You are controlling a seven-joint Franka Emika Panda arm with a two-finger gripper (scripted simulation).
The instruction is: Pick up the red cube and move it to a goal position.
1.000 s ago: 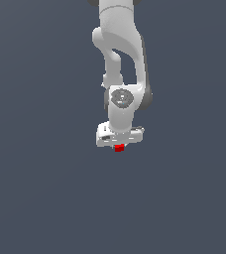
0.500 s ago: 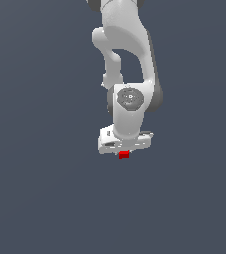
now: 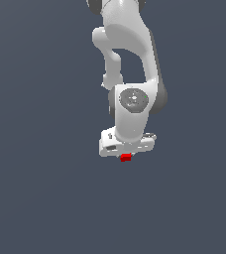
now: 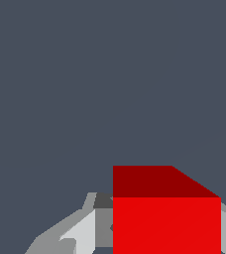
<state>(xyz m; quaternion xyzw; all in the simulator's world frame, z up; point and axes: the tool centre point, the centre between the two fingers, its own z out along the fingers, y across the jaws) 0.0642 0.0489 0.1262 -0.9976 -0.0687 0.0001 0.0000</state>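
The red cube (image 3: 126,157) is a tiny bright red block held just under the white gripper (image 3: 126,155) of the arm, near the middle of the exterior view. The gripper is shut on it and its fingers are mostly hidden behind the hand. In the wrist view the red cube (image 4: 166,213) fills the space between the grey fingers (image 4: 80,230), one on each side of it. The cube looks lifted off the dark grey surface. No goal marker shows in either view.
The white arm (image 3: 130,59) reaches down from the upper edge of the exterior view. A plain dark grey surface (image 3: 40,188) lies all around, with no other object in view.
The arm has shifted slightly toward the exterior view's right and lower in the picture, carrying the red cube with it. The gripper has stayed shut on the cube.
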